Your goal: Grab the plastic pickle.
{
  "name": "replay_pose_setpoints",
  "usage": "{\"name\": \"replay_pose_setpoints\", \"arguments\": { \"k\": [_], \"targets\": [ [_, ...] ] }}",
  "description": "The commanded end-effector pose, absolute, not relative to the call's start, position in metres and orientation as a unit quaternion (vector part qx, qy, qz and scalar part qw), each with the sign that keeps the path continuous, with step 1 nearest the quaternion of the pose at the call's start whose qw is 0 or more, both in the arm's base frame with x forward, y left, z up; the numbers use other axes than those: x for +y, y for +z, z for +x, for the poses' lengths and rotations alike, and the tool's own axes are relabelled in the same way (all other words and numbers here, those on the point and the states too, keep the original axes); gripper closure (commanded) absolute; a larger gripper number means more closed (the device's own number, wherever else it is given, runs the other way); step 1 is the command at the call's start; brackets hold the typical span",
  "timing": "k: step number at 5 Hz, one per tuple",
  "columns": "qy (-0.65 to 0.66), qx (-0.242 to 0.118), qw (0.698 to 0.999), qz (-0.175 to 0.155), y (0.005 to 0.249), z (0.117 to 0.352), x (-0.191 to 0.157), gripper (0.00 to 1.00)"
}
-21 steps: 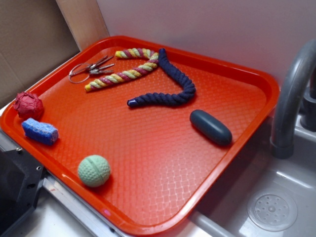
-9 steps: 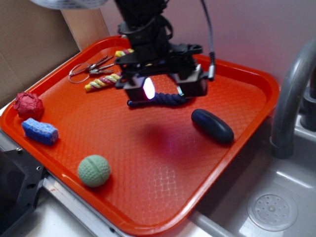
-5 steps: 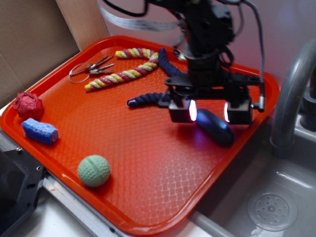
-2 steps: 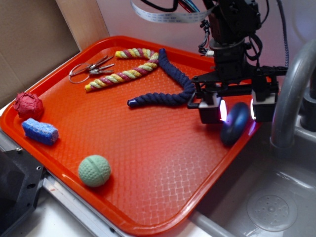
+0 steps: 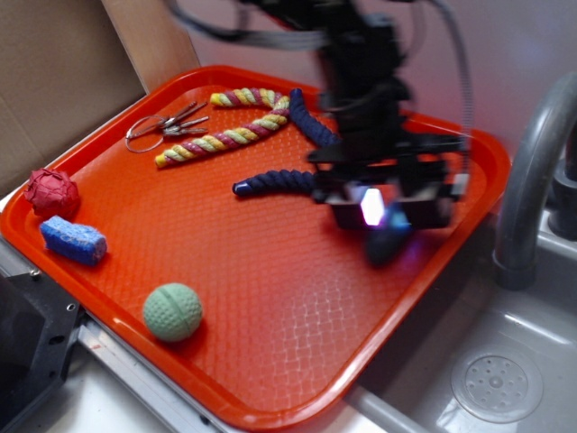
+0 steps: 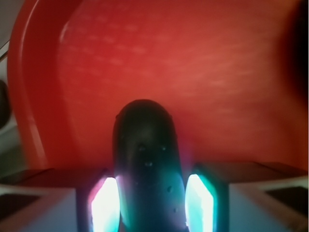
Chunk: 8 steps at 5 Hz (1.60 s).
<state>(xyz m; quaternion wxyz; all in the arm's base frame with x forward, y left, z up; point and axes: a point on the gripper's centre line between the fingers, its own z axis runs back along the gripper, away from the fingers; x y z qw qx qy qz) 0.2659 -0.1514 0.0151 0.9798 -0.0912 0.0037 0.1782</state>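
We see the gripper over the right part of the orange tray, its fingers closed against both sides of the plastic pickle, which lies on the tray between them. The exterior view is blurred; the navy rope lies just beside.

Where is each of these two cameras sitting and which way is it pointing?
Exterior: fixed above the tray's near corner, looking down across the red tray toward the wall; shows the blurred arm and gripper.
Wrist: mounted on the gripper, looking along its fingers down at the tray floor; both glowing pads show.
Shared: the plastic pickle held between the fingers, and the tray.
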Motion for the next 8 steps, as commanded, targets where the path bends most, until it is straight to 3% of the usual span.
{"name": "replay_pose_setpoints", "arguments": {
  "k": [1,2,3,5,6,8],
  "targets": [
    [0.19,0.004,0.977,-0.096,0.014,0.251,-0.103,1.0],
    [0.184,0.013,0.982,-0.032,0.011,0.254,-0.107,1.0],
    [0.166,0.022,0.986,0.019,-0.016,0.262,-0.122,0.0],
    [0.153,0.013,0.988,0.013,-0.022,0.258,-0.125,0.0],
    [0.162,0.021,0.986,0.008,-0.019,0.254,-0.126,1.0],
    [0.148,-0.008,0.989,0.004,0.027,0.24,-0.11,1.0]
  ]
}}
